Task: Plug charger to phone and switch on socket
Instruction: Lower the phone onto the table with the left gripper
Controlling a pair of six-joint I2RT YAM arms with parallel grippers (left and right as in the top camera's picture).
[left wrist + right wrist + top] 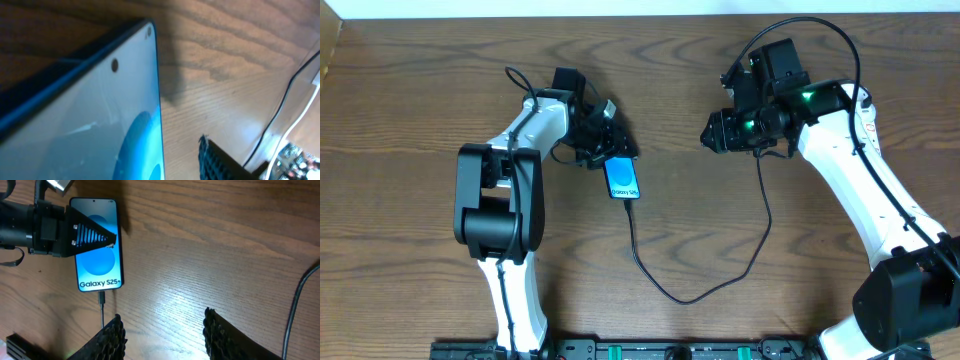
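The phone (623,178) lies flat on the table with its blue screen up. It also shows in the right wrist view (97,255) and close up in the left wrist view (90,125). The charger's black cable (680,298) loops from the phone's lower end toward the right arm. Its plug tip (101,298) sits in the phone's port. My left gripper (605,135) is over the phone's upper end. One finger (220,160) stands apart from the phone's edge and the other is hidden. My right gripper (162,330) is open and empty above bare wood. The socket is partly in view behind the right arm.
The wooden table (420,110) has a light edge along the back. The right arm (840,150) reaches in from the right. In the left wrist view a black cable (285,105) and a white cord (295,125) run along the right side.
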